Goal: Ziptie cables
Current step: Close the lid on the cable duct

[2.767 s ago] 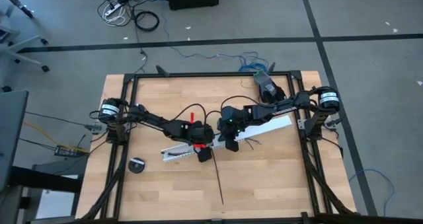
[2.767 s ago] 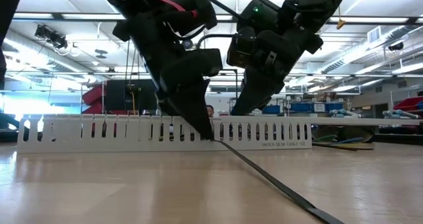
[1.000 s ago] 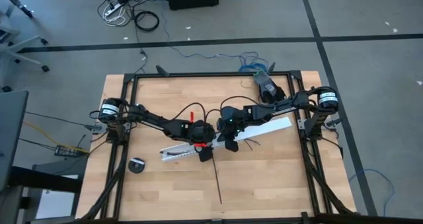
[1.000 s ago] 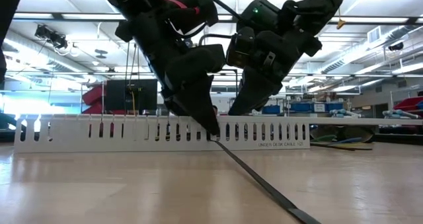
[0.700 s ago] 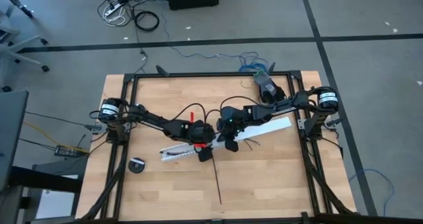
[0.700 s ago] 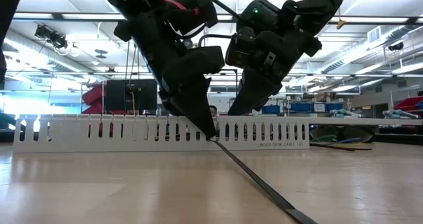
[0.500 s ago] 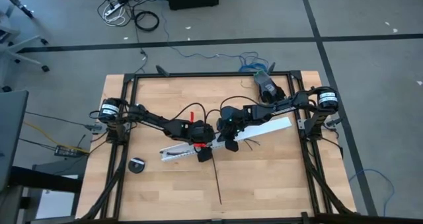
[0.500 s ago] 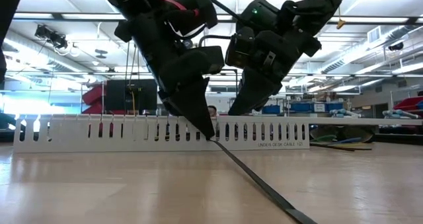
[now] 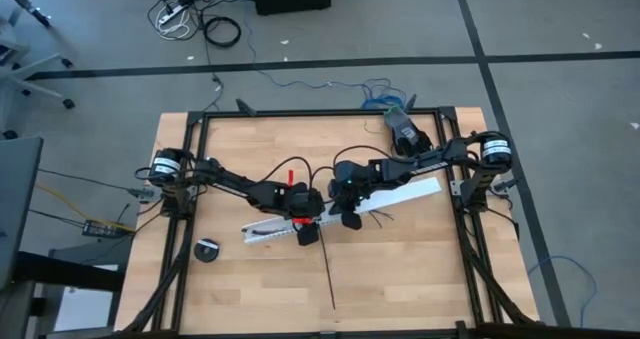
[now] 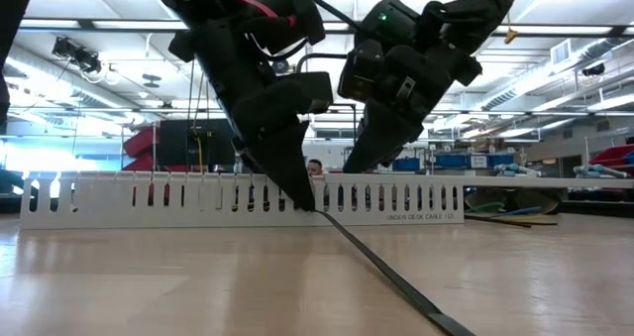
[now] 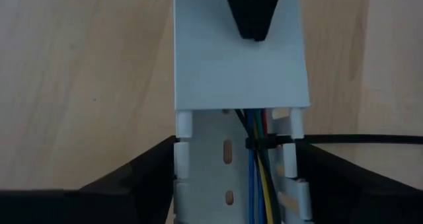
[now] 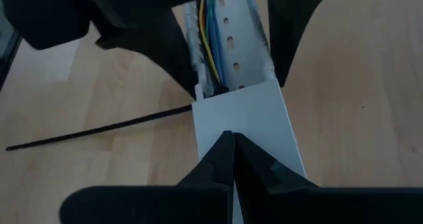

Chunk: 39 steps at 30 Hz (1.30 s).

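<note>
the left gripper stands over the middle of the white slotted channel, its two dark fingers spread wide, one on each side wall of the channel. they straddle it closely, but whether the pads actually press the walls is hard to tell; nothing else sits between them.

inside that span, the cables, blue, yellow and a dark one, run along the channel floor. just ahead of the left fingertips the ziptie is looped around the bunch with its small head against the wires, and its long black tail leaves through a side slot and lies flat on the wooden table, trailing away from the gripper toward the table's near edge.

the right gripper faces the left one from the other end of the channel, fingers pinched together with nothing in them, the tip down on the closed white cover just beyond the ziptie loop.
</note>
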Tool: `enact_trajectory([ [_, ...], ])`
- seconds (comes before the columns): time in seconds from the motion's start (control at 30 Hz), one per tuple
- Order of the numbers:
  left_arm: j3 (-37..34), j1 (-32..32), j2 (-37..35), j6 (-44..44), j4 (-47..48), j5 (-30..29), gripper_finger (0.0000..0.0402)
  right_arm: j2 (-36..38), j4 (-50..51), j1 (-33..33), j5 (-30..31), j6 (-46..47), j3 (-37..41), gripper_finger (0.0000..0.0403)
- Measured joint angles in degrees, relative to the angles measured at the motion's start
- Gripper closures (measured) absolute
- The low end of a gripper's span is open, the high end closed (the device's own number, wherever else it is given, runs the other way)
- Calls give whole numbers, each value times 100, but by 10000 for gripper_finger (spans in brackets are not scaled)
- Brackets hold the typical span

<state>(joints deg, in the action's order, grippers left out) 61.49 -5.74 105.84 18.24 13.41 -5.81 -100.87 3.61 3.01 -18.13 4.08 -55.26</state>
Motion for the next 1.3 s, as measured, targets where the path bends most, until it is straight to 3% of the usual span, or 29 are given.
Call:
enact_trajectory([
  [0.3,0,0,0,-5,-17,-10,163,301,86,-45,-12,39,12,403],
  [0.5,0,0,0,-9,-20,-12,163,303,520,-77,419,66,-5,403],
  [1.1,-2,0,0,-160,-50,0,162,-283,-182,-66,-13,88,-29,403],
  [1.3,215,4,-11,-668,335,185,136,-289,-84,-71,-11,130,-31,403],
])
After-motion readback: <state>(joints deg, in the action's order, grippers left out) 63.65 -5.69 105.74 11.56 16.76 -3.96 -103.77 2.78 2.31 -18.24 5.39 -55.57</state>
